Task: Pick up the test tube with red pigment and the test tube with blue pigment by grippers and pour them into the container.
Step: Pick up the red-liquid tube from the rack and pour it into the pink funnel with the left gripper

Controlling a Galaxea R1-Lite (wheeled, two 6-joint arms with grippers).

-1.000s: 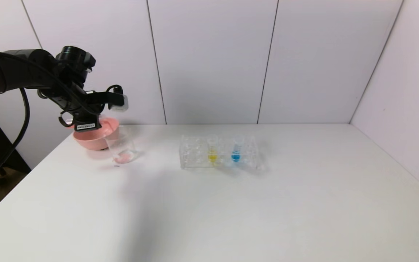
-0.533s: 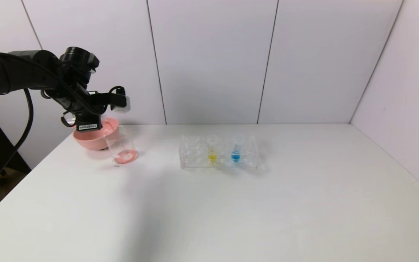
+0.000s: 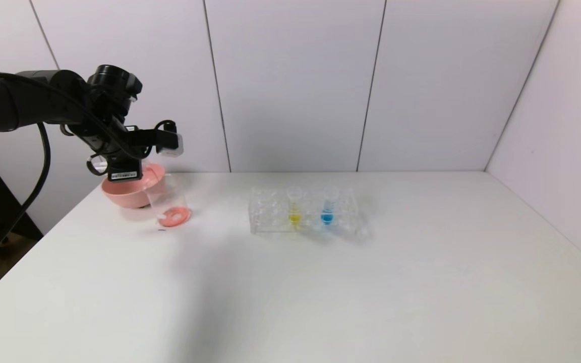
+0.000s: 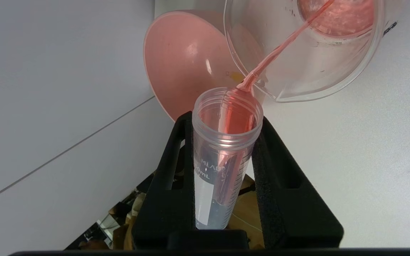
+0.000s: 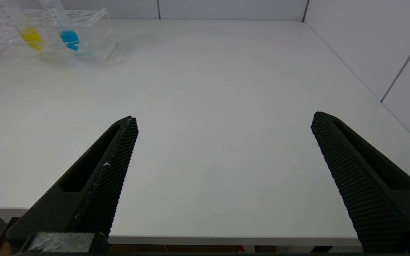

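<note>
A: What has the left gripper [image 4: 222, 142] got?

B: Its two black fingers [image 4: 279, 185] are closed onto the sides of the test tube with red pigment [image 4: 222, 156], high over the far-left part of the table [image 3: 321, 292]. The tube is tipped, its long axis slanting down toward its open mouth, which points at the beaker [image 3: 169, 201]. A thin red stream runs from the mouth into the beaker, where red liquid pools.

A: What is close by?

B: A pink bowl [image 3: 129, 191] sits just beside the beaker, on its far-left side, near the table's left edge.

A: And the right gripper [image 5: 222, 177]?

B: Spread wide, holding nothing, raised by the table's near edge. The test tube with blue pigment [image 3: 327, 206] stands upright in the clear rack [image 3: 270, 212] at centre, right of a yellow-liquid tube [image 3: 294, 207]. The near and right parts of the table lie bare.
</note>
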